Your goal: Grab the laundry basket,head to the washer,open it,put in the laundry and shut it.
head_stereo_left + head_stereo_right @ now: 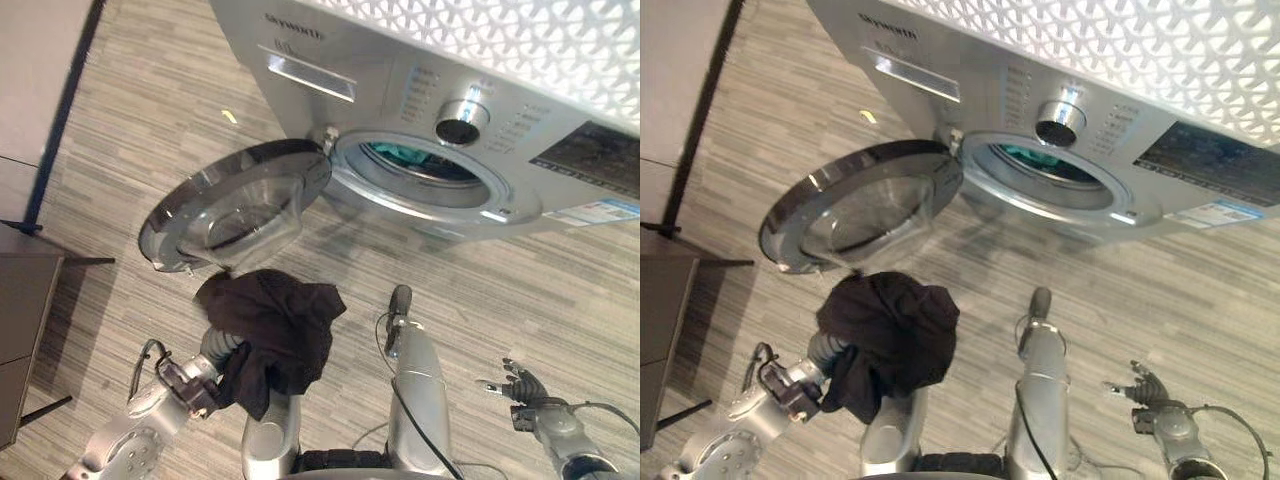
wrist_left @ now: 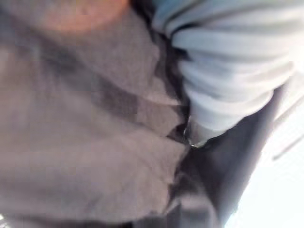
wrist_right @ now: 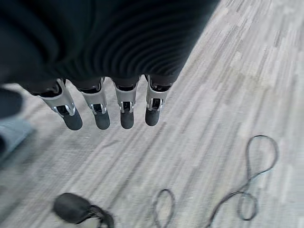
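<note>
The silver washer stands ahead with its round door swung wide open to the left. Teal laundry lies inside the drum. A black garment hangs bunched in the air in front of the door, low and left of the opening. My left hand is shut on it, its fingers pressed into the cloth and mostly covered by it. Low on the right, well clear of the washer, my right hand hangs over the floor with fingers straight and nothing in them.
A dark cabinet stands at the left edge, with a pale wall panel behind it. A small yellow scrap lies on the striped grey floor left of the washer.
</note>
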